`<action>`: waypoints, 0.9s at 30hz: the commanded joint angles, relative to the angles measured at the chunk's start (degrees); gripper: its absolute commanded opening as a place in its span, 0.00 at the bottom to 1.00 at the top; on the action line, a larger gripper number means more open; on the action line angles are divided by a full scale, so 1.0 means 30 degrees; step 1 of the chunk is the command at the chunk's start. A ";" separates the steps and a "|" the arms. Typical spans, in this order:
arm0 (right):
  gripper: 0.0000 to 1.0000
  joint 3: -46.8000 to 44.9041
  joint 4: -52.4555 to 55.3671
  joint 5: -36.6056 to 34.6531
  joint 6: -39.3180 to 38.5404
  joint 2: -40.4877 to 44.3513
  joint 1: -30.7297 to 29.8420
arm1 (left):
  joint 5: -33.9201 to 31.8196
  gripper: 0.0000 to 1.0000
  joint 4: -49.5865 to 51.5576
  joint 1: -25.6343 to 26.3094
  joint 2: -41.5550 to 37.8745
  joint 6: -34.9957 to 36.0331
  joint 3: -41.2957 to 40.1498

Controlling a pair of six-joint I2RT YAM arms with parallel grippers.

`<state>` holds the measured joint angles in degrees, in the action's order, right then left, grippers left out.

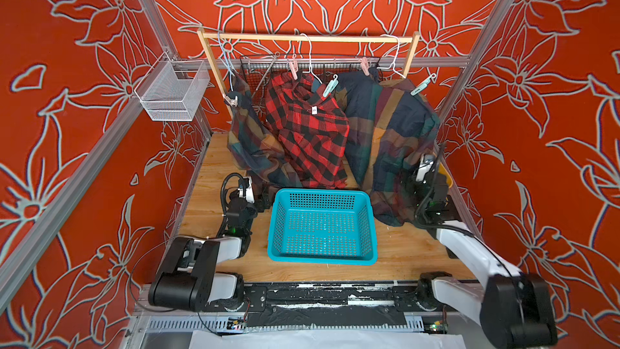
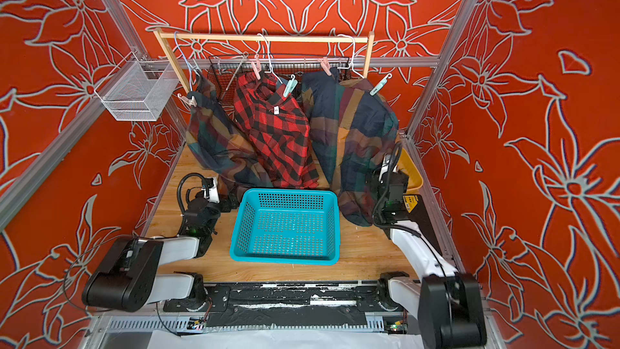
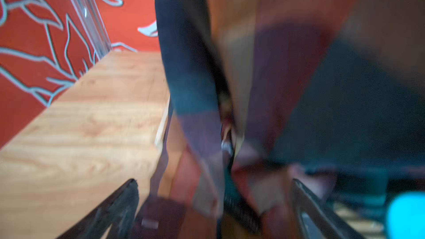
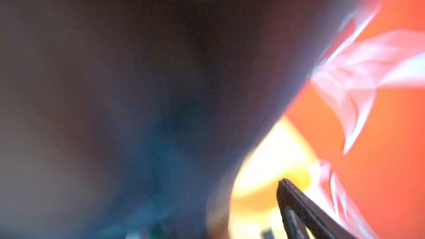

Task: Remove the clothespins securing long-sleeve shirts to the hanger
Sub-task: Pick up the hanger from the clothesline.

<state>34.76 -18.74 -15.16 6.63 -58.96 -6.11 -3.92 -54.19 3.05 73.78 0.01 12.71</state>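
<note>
Red-and-black plaid cloth shirt (image 1: 308, 135): matt weave. Turquoise perforated plastic basket (image 1: 322, 258): glossy. Pale wooden counter (image 1: 402, 250): smooth, grained.

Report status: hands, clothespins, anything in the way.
Left hand open, right hand open, both low. Five clothespins visible, all clipped, none pulled. Dark plaid shirts drape against both hands; teal basket between arms.

three shirts (image 1: 307, 129) hung side by side from a rail (image 1: 308, 38) at the back; a basket (image 1: 276, 223) sat on the table (image 1: 214, 169) just before them.
</note>
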 commanded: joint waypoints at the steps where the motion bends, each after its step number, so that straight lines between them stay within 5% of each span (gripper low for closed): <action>1: 0.97 0.1138 0.4066 -0.1937 0.7071 0.2509 -0.0044 | 0.0894 0.98 0.3238 0.0081 -0.2901 -0.0599 0.0556; 2: 0.97 0.0697 0.4107 -0.2233 0.8899 0.3096 -0.0044 | 0.0910 0.98 0.2997 0.0160 -0.3894 -0.1208 0.0047; 6: 0.97 -0.0696 0.2059 0.4450 0.4775 0.3834 -0.0097 | -0.1828 0.98 0.2821 0.0506 -0.8738 -0.4692 -0.2141; 8: 0.97 -0.0287 0.2955 0.5790 0.4505 0.3713 -0.0175 | -0.3340 0.98 0.3344 0.0586 -1.1376 -0.6444 -0.3024; 12: 0.97 0.1130 0.5369 0.6578 0.3713 0.2648 -0.0706 | -0.3413 0.96 0.4981 0.1541 -1.5916 -0.6189 -0.3225; 19: 0.97 0.2837 0.7314 0.5284 0.1511 0.1908 -0.4622 | -0.4995 0.88 0.8039 0.5077 -1.6892 -0.3988 -0.1116; 27: 0.82 0.6115 1.1548 0.6008 0.0497 0.0982 -0.5627 | -0.5341 0.87 1.0225 0.7429 -1.7632 -0.2827 0.1333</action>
<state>48.49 9.17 1.87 10.72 -55.27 -21.82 -18.41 -26.37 24.12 22.11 -10.44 14.33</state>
